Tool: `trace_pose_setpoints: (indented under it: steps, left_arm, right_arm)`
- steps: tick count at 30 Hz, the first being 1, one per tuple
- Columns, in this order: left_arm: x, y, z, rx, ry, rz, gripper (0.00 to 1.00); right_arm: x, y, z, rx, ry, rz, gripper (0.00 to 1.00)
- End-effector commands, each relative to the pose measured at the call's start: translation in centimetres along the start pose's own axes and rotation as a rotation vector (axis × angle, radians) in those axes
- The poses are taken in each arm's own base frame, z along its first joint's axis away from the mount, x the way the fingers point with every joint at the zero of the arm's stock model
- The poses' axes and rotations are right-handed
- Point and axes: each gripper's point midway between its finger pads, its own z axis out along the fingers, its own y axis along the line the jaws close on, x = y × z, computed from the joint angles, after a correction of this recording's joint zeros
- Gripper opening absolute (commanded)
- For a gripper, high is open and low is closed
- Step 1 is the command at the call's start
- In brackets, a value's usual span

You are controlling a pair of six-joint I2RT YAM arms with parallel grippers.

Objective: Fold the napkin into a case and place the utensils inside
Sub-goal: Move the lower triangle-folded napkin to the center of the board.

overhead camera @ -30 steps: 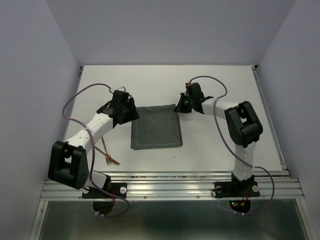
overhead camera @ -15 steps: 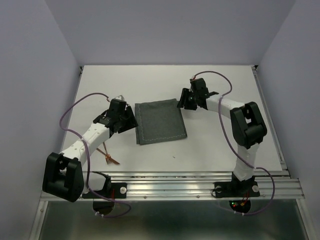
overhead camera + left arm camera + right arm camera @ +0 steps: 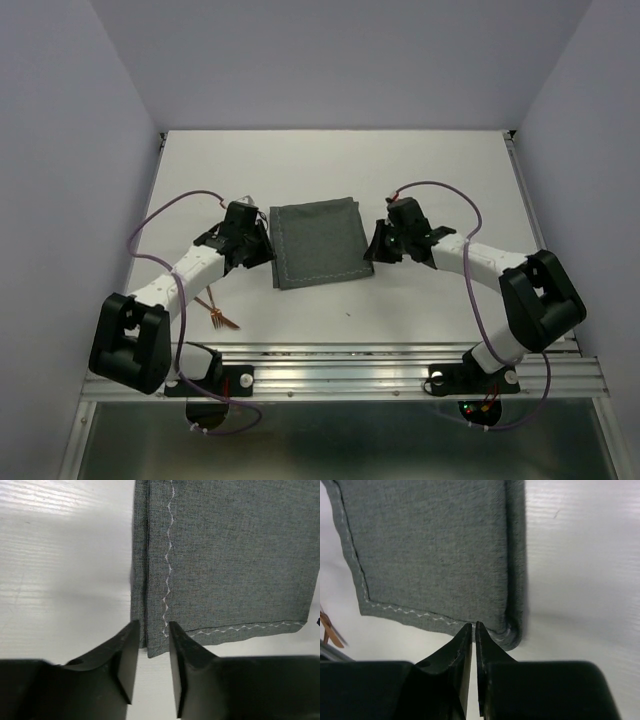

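The grey-green napkin (image 3: pixel 320 243) lies folded flat in a rough square mid-table, with white zigzag stitching along its hems (image 3: pixel 225 555). My left gripper (image 3: pixel 262 250) is at its left near corner, jaws a little apart, with the corner just at the tips (image 3: pixel 151 635) and table showing between them. My right gripper (image 3: pixel 376 250) is at the right near corner, jaws nearly closed with only a thin slit, tips (image 3: pixel 473 627) at the hem, holding nothing. Copper utensils (image 3: pixel 216 312) lie near the left arm; a bit of one shows in the right wrist view (image 3: pixel 329 630).
Purple cables (image 3: pixel 160 215) loop over both arms. The metal rail (image 3: pixel 340 375) runs along the near table edge. Lilac walls close the left, right and back sides.
The napkin shifted a little right and back early on, then stayed. My right gripper moved from its far right corner to the near right corner. My left gripper came nearer along the left edge.
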Motion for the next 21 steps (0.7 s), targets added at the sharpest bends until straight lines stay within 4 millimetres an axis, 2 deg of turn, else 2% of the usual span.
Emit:
trace_pose_setpoints:
  steps: [1, 4, 6, 8, 9, 12, 15, 21]
  left_arm:
    - [-0.7, -1.3, 0.9, 0.033, -0.012, 0.005, 0.36]
    - [-1.0, -1.8, 1.9, 0.041, -0.012, 0.000, 0.23]
    - [-1.3, -2.1, 2.8, 0.040, -0.003, 0.002, 0.19]
    - [-1.6, -2.3, 3.8, 0.036, -0.001, 0.005, 0.07]
    - [-1.8, -2.5, 4.2, 0.039, -0.002, 0.005, 0.02]
    - [-1.1, -2.4, 5.6, 0.032, 0.041, 0.013, 0.00]
    - [0.0, -2.3, 6.3, 0.028, 0.069, 0.021, 0.00]
    - [2.8, -1.8, 6.4, 0.031, 0.113, 0.024, 0.00]
  right_arm:
    - [0.1, 2.3, -0.5, -0.065, -0.024, -0.003, 0.12]
    - [0.3, 1.5, 0.5, -0.034, -0.015, 0.001, 0.10]
    - [0.0, 0.8, 1.3, 0.007, -0.023, 0.005, 0.10]
    - [-0.9, -0.5, 1.9, 0.086, -0.064, 0.017, 0.08]
    - [-0.5, -1.4, 2.4, 0.123, -0.053, 0.021, 0.08]
    - [0.0, -2.2, 3.1, 0.152, -0.038, 0.029, 0.06]
    - [1.6, -3.3, 3.6, 0.167, 0.003, 0.030, 0.04]
    - [3.3, -4.2, 2.7, 0.166, 0.026, 0.011, 0.04]
